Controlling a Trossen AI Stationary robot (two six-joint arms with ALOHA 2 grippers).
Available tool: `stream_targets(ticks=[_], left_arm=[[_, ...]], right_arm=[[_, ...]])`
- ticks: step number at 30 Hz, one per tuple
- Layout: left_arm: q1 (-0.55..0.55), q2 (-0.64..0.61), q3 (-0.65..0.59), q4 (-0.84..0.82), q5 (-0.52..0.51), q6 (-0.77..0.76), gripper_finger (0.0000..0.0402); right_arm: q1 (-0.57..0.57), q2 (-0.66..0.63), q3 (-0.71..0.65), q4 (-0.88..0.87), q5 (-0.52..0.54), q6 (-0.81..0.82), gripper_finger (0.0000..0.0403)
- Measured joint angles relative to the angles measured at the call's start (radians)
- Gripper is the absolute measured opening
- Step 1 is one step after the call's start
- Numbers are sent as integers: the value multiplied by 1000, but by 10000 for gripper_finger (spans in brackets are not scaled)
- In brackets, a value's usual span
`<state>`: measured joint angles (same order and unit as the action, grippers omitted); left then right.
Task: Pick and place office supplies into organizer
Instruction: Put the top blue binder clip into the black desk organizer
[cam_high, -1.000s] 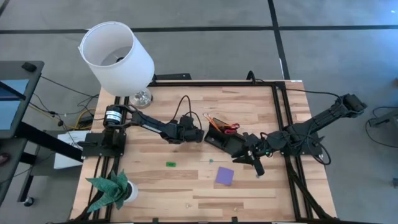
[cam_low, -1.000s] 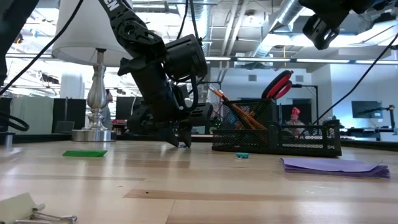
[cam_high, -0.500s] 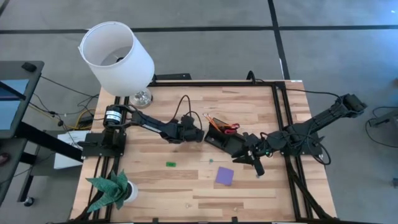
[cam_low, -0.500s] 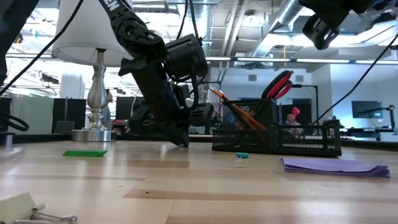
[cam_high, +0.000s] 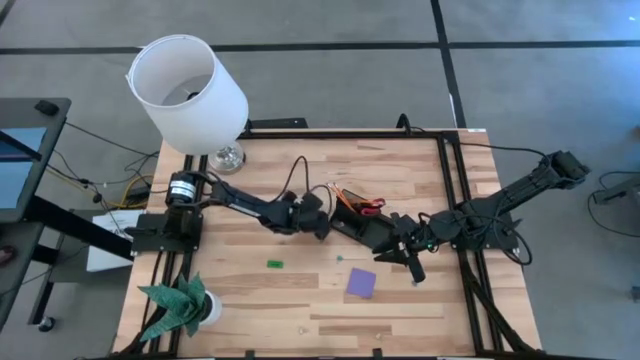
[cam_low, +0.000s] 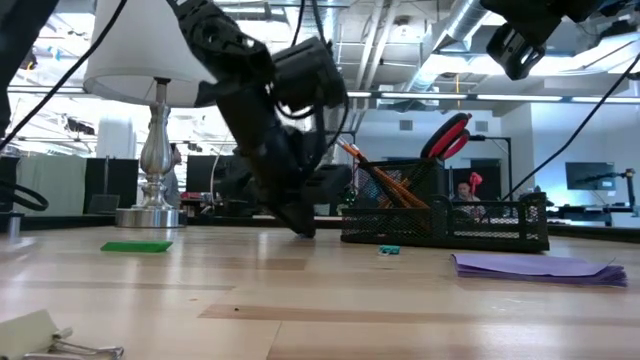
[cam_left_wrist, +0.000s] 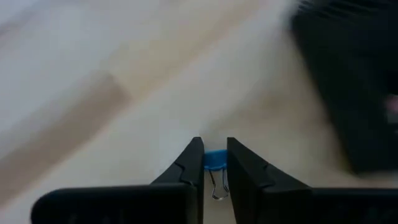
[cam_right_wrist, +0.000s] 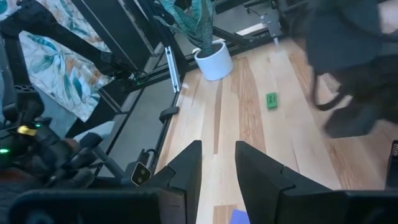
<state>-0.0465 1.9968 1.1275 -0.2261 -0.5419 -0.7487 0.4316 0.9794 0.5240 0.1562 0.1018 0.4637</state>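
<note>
Left gripper (cam_left_wrist: 214, 163) was down on the table (cam_high: 300, 290) just beside the organizer (cam_high: 362, 228), fingers pinched on a small blue binder clip (cam_left_wrist: 215, 159); its wire handles showed between the fingertips in the left wrist view. Judgement: clip is light, rigid and springy, with smooth painted metal that could squirt out of a shallow pinch, so the hold belongs across the flat body, not on the wire loops, which pivot.

Right gripper (cam_right_wrist: 217, 163) hung over the organizer's near side, fingers a little apart with nothing between them.

Organizer sat mid-table with red-handled scissors (cam_low: 448, 135) and orange pencils (cam_low: 375, 178) standing in the back section. Still loose on the table: purple note pad (cam_high: 361, 282) and green piece (cam_high: 274, 264). Pad looked soft and flat, likely needs an edge grab; green piece is tiny and low, so easy to miss
</note>
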Motion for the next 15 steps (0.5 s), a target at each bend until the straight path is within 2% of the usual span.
stream_targets(ticks=[2, 5, 11, 15], left_arm=[[-20, 0, 27, 0, 32, 22, 23], [-51, -5, 78, -16, 27, 59, 21], [-100, -21, 220, -168, -77, 109, 24], [-103, -24, 296, -146, -107, 201, 24]], right_arm=[[0, 0, 0, 0, 0, 0, 93], [0, 0, 0, 0, 0, 0, 93], [0, 0, 0, -6, 0, 0, 93], [0, 0, 0, -18, 0, 11, 93]])
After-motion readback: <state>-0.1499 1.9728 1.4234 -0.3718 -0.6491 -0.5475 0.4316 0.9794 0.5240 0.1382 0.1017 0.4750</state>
